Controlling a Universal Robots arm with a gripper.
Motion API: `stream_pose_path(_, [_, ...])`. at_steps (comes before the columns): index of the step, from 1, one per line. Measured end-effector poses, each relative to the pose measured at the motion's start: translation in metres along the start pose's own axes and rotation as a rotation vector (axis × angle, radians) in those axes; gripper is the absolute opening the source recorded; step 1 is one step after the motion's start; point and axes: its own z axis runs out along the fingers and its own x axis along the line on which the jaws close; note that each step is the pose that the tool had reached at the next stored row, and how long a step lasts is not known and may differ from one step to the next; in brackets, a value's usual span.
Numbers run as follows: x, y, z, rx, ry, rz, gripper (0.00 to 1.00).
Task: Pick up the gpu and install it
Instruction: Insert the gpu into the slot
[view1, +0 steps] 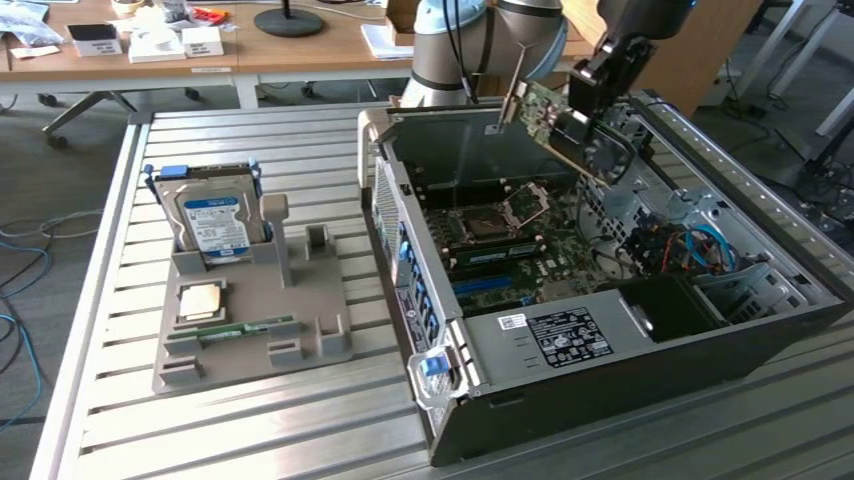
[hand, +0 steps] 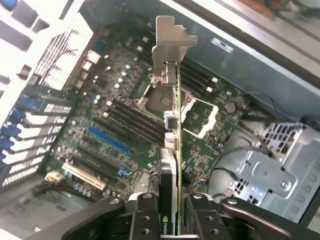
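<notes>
Tool of mine (hand: 172, 215) is clamped on the gpu (view1: 571, 122), which sits edge-on between my fingers (hand: 145, 215). It is held tilted in the air above the motherboard (hand: 115, 125) of the open computer case (view1: 747, 330), with its silver bracket (view1: 511, 90) at the far end from me.

the arm (view1: 461, 45) reaches down from up high. its gripper (view1: 589, 92) points down, fingers (hand: 145, 215) pinched tight on the gpu (hand: 169, 170).
</notes>
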Motion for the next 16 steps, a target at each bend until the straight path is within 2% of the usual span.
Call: stream_pose_path(16, [0.0,0.0,0.0003,-0.0065,0.018,-0.29,0.27])
